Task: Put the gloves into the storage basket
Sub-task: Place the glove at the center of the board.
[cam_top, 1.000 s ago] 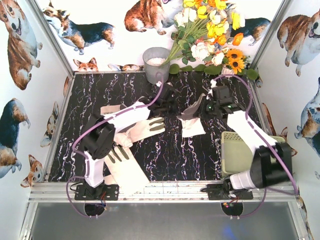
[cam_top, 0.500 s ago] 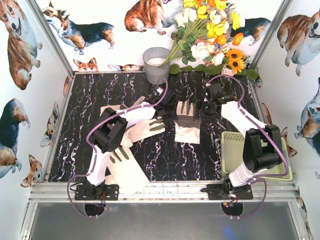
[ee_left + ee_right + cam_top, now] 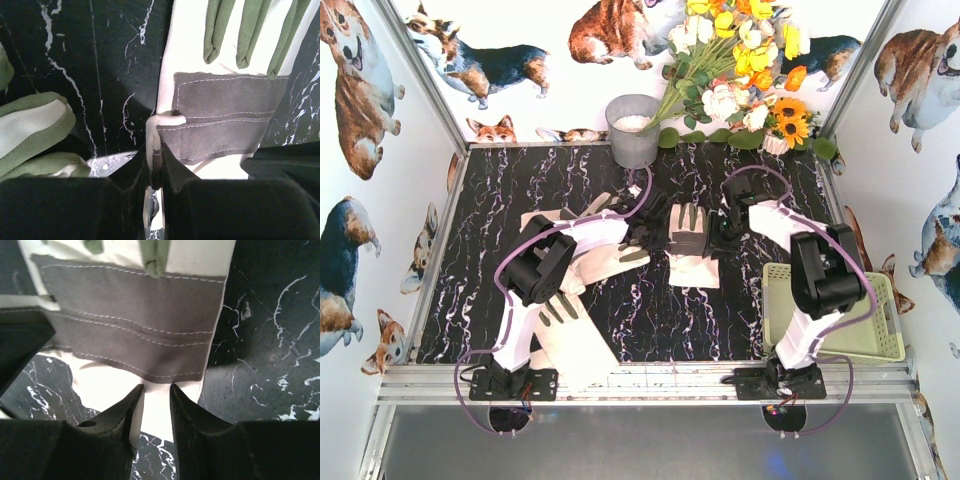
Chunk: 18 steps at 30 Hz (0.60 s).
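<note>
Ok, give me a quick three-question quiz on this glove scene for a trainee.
1. True or false: the middle glove lies on the table with its grey patch up.
2. The left gripper is: A) open, holding nothing; B) shut on the middle glove's edge; C) out of sight.
3. Where does the basket stand?
Key: 1 true; 2 B; 3 at the table's near right corner.
</note>
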Available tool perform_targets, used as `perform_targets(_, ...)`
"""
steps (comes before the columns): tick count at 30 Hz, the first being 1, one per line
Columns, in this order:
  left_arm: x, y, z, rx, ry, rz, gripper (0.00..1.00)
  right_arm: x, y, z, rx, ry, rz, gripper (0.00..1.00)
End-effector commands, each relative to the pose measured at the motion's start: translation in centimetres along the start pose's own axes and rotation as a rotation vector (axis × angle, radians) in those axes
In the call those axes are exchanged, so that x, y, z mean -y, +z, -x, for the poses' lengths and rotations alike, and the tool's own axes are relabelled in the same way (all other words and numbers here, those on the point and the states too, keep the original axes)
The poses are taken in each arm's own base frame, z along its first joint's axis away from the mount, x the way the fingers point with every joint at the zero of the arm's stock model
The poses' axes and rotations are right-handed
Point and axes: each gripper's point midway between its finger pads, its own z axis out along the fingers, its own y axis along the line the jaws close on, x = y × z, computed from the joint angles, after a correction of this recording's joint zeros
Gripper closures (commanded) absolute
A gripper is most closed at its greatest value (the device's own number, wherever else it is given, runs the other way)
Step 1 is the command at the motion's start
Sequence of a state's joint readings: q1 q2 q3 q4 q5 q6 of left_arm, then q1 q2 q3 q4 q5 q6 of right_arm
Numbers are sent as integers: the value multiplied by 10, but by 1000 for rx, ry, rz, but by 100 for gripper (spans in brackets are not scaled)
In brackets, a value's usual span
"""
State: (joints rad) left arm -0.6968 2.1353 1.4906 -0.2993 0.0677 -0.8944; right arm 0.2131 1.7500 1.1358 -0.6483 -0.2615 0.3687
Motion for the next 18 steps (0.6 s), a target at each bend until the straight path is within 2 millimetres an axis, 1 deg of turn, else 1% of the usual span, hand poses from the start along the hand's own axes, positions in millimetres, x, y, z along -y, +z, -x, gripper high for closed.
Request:
perform_targets(1,-3,-12,2,8,-20,-3,97,-8,4,27,60,-19,25,72)
perform_targets(4,-4,-12,1,1,-28,-4,97,-2,12,30,52,-17,6,72)
perform_targets(8,-8,-12,5,11,-34,8,97,7,22,31,30,-7,-11,75)
perform_targets(10,-9,-13,7,13,-38,13,95,8,23,33,30,-1,-10,75)
perform_targets(13,-6,-15,10,18,-31,3,89,7,20,36,34,9,1,74)
perform_targets(15,2,-22,15,32,-20,-13,83,3,14,40,45,14,20,73)
perform_targets(18,14,-37,29,74,1,-29,71,-7,-2,50,84,15,58,65)
